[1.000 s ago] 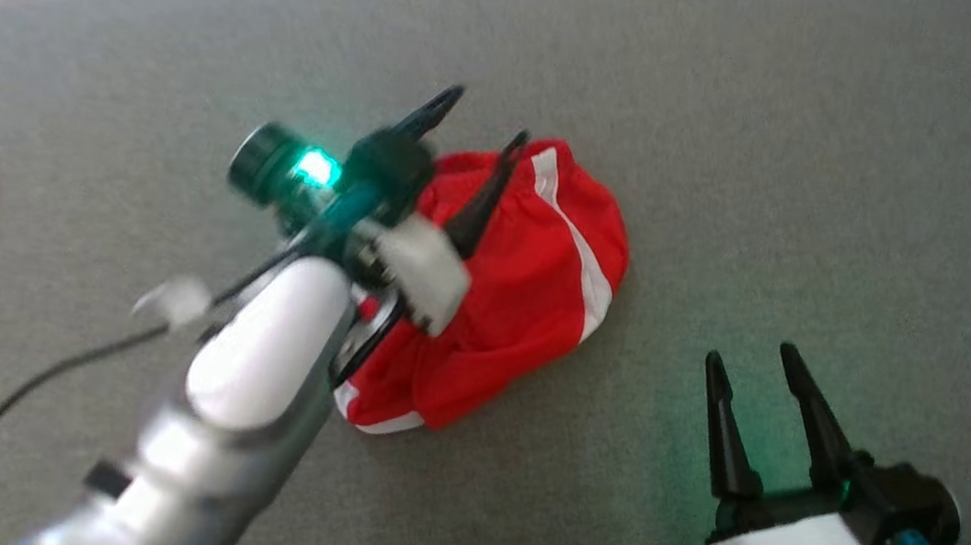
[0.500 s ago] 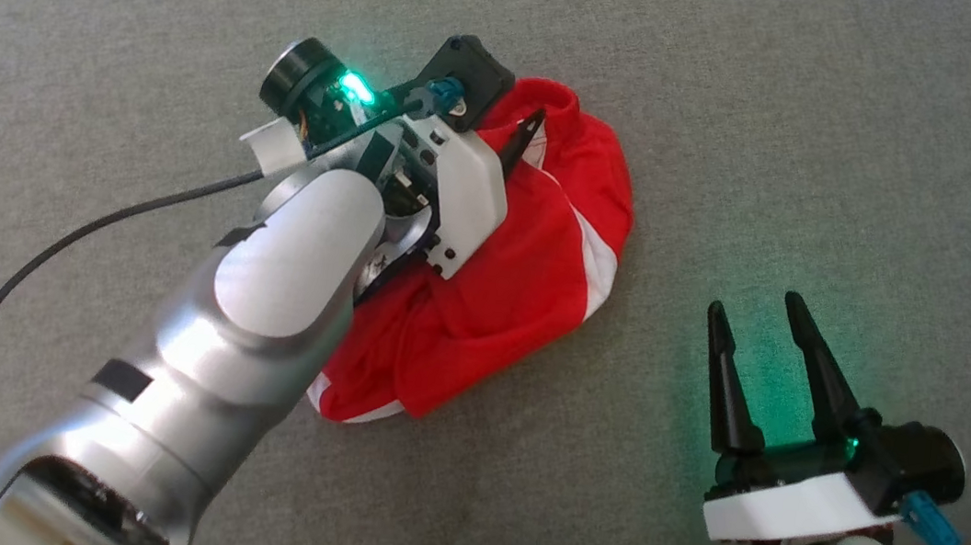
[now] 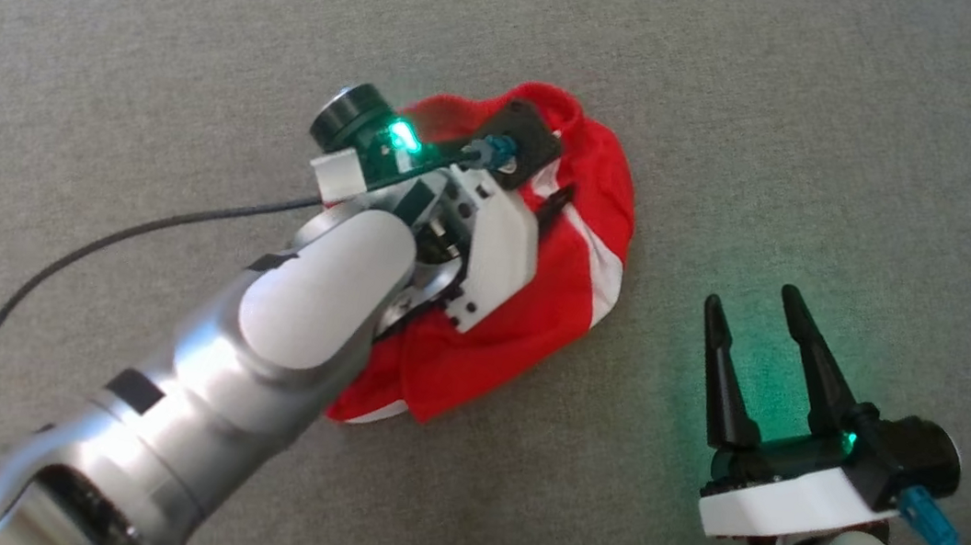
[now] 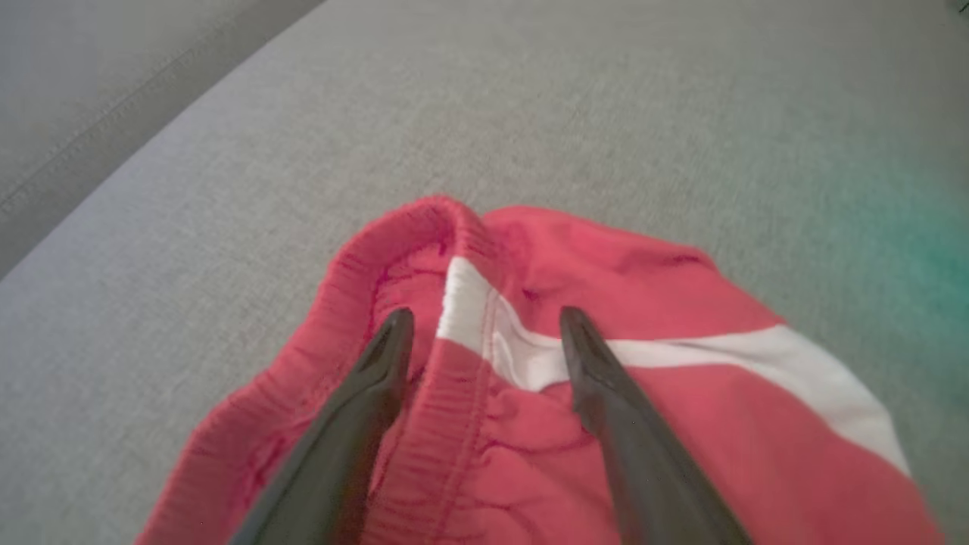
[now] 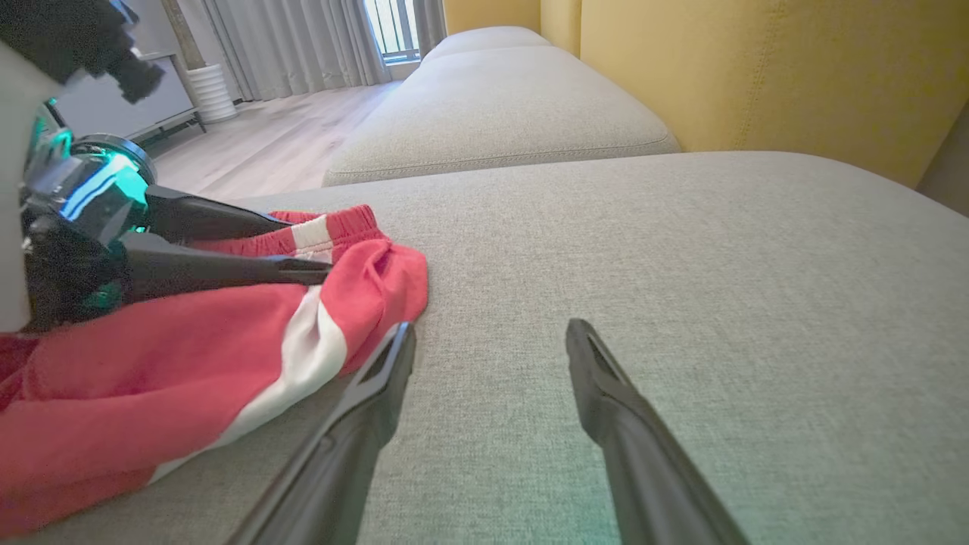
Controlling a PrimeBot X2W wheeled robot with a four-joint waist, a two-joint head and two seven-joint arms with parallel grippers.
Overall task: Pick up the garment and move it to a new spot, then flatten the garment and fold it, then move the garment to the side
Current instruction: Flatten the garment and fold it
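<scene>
Now, step: the first pick-up, as I judge it; nothing is lifted yet.
Garment: red shorts point(image 3: 535, 325), crumpled in one heap on the grey sofa cushion point(image 3: 837, 121), lying wholly on the fabric near the middle of the head view.
Left gripper point(image 4: 484, 318): fingers spread wide and low over the far end of the heap, straddling the ribbed waistband point(image 4: 447, 424) where the white stripe point(image 4: 681, 352) meets it. It pinches nothing, and I cannot tell whether the tips touch the cloth.
Right gripper point(image 3: 751, 298): fingers spread wide and empty, over bare cushion to the right of the heap, near its edge but apart from it.
Long axis: the heap runs from near-left to far-right in the head view, and the left arm reaches along that same line.
Deciding relation: the waistband fold sits between the left fingers, so closing there should catch a thick doubled edge, not a single loose layer.
Nearer arm: the left, plainly.
Count: one garment, one waistband, one white stripe across the top with a second white edge at the near end, two grippers, two black cables point(image 3: 129, 229).
</scene>
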